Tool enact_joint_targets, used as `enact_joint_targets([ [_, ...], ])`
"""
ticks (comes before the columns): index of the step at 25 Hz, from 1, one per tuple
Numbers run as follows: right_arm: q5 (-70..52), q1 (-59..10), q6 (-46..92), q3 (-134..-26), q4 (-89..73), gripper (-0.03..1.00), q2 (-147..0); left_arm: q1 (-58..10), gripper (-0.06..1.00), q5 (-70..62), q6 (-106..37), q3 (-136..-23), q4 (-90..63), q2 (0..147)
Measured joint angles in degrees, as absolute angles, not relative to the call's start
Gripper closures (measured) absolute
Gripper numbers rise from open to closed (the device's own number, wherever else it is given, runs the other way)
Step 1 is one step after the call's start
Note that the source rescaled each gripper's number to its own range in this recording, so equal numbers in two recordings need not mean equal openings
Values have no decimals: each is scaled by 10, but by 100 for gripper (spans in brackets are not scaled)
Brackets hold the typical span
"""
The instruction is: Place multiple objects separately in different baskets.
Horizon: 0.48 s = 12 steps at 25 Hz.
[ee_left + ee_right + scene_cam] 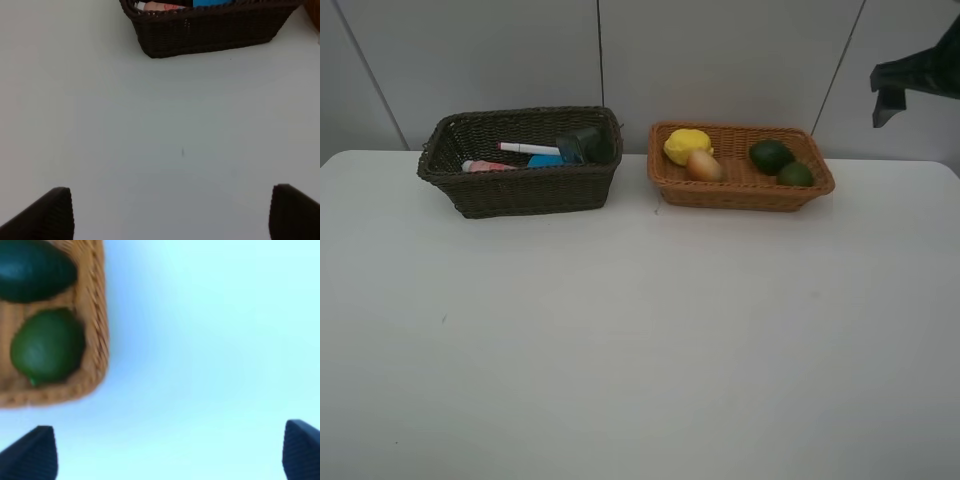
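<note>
The dark brown basket holds the white marker, the dark grey bottle, the pink bottle and a blue item. The tan basket holds the lemon, the peach, the dark avocado and a lighter green avocado piece, green skin showing. My left gripper is open and empty over bare table in front of the brown basket. My right gripper is open and empty, beside the tan basket's corner. I cannot make out a dark eraser.
The white table runs from the baskets to the front edge. A grey panelled wall stands behind. My right arm hangs dark at the upper right, above and to the right of the tan basket.
</note>
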<state>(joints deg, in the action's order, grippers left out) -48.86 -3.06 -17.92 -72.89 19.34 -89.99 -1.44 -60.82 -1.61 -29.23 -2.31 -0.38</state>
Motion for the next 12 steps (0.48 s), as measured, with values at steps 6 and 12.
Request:
enact_joint_targets([
  [6, -516, -32, -185, -562, 162, -3, -648, -14, -5, -608, -16, -292, -23, -4],
  [12, -594, -32, -180, -450, 160, -3, -338, -14, -5, -608, -16, -292, -23, -4],
])
